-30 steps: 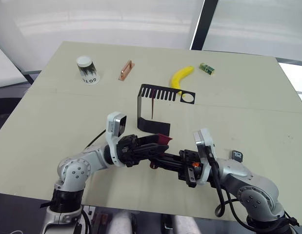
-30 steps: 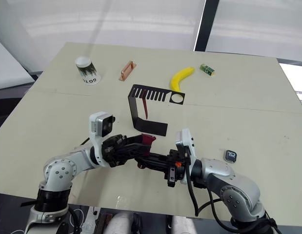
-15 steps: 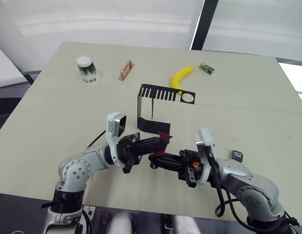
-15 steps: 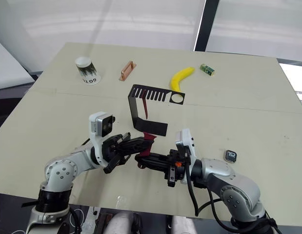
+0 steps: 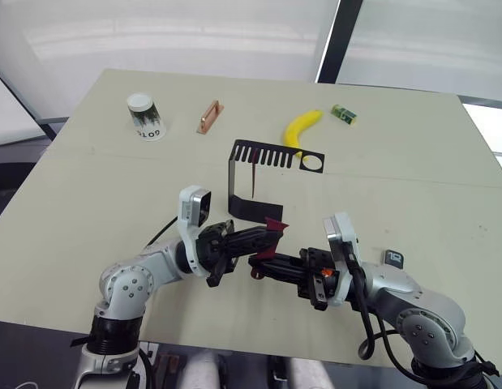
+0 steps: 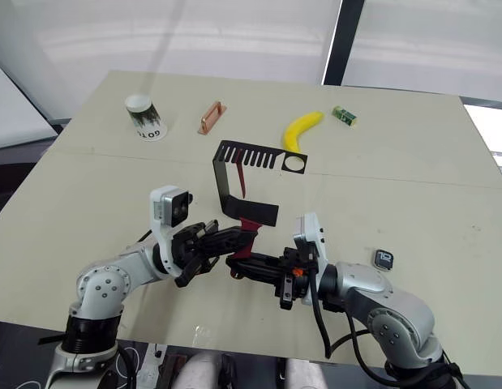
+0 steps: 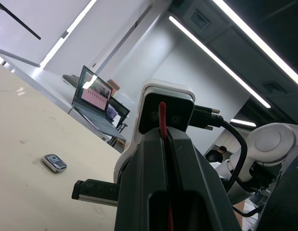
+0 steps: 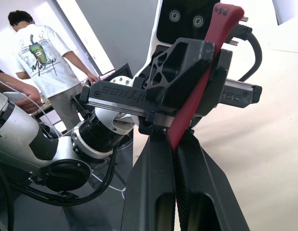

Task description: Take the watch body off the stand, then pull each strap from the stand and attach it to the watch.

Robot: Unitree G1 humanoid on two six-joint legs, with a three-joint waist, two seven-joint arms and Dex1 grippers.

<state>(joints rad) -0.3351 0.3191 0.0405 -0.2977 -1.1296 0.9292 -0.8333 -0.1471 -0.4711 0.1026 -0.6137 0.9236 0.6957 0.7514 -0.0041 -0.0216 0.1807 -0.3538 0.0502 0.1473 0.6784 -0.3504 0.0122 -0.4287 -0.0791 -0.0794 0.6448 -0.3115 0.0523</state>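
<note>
One maroon strap (image 5: 271, 231) is held well above the table in front of the stand (image 5: 252, 207), a black bent bracket. My left gripper (image 5: 269, 232) is shut on the strap's upper part, and my right gripper (image 5: 255, 262) is shut on its lower end, so the two sets of fingertips meet. In the right wrist view the strap (image 8: 202, 79) rises from my right fingers (image 8: 153, 159) through the left ones. A second strap (image 5: 255, 172) hangs from the stand's slotted top arm. The watch body (image 5: 394, 259) lies on the table, just beyond my right arm.
At the back of the table stand a paper cup (image 5: 145, 117), a copper-coloured bar (image 5: 208, 117), a banana (image 5: 302, 130) and a small green box (image 5: 344, 114). A person in a white T-shirt (image 8: 43, 62) stands in the background.
My left gripper's fingers stood wide around the strap a second ago and have shut on it. The right gripper has kept its grip, and both arms stay in place.
</note>
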